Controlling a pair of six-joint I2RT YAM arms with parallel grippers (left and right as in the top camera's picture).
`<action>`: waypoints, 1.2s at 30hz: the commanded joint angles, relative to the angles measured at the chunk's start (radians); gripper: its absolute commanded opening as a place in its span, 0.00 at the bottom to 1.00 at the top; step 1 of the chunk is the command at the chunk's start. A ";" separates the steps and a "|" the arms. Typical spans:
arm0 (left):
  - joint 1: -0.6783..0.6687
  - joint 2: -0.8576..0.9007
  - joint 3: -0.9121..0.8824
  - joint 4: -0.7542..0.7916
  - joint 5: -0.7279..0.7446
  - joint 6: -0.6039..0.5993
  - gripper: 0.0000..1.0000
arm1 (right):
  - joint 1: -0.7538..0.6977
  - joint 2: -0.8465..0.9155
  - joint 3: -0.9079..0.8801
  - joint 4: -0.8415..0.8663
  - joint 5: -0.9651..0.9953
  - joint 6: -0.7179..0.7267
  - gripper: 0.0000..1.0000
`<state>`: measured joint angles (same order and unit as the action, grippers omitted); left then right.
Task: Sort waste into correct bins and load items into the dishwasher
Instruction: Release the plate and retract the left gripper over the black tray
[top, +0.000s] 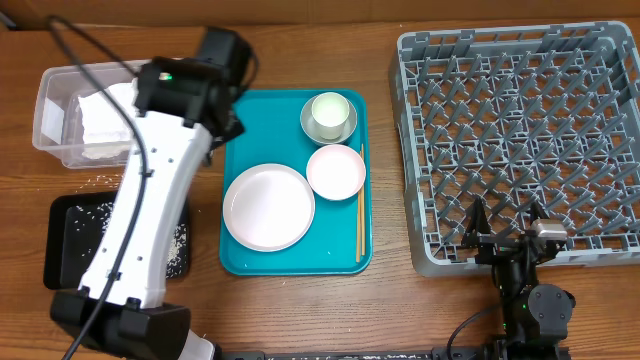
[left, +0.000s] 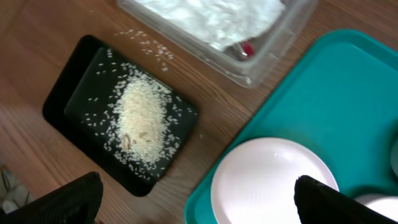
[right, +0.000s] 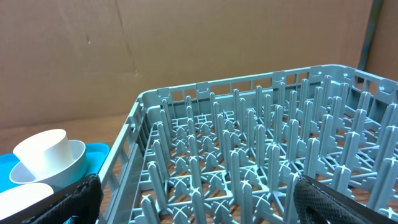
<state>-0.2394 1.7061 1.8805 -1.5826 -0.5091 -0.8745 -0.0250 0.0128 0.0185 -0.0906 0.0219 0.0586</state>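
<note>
A brown wood-grain desk (top: 385, 300) filled the overhead view. Behind it stood a plain brown cardboard-like wall (right: 124, 50), faintly creased, under even soft light.

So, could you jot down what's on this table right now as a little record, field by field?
Clear rectangular plastic tub: holds a crumpled white paper napkin and a small red wrapper
Shallow black rectangular tray: heap of white rice grains; stray grains on the wooden table
Teal serving tray: large round white plate, smaller white bowl, pale cup sitting in a small bowl, wooden chopsticks
Grey plastic dish rack: no dishes in it
Left gripper: open, between tub and teal tray
Right gripper: open, at the rack's near edge
</note>
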 joint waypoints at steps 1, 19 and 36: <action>0.075 -0.020 0.020 -0.016 -0.022 -0.043 1.00 | -0.003 -0.010 -0.010 0.006 -0.005 -0.003 1.00; 0.411 -0.020 0.018 -0.107 0.118 -0.166 1.00 | -0.003 -0.010 -0.010 0.006 -0.005 -0.003 1.00; 0.410 -0.020 0.018 -0.107 0.118 -0.166 1.00 | -0.003 -0.010 -0.010 0.006 -0.005 -0.003 1.00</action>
<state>0.1703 1.7050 1.8812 -1.6867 -0.3923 -1.0191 -0.0246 0.0128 0.0185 -0.0902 0.0219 0.0586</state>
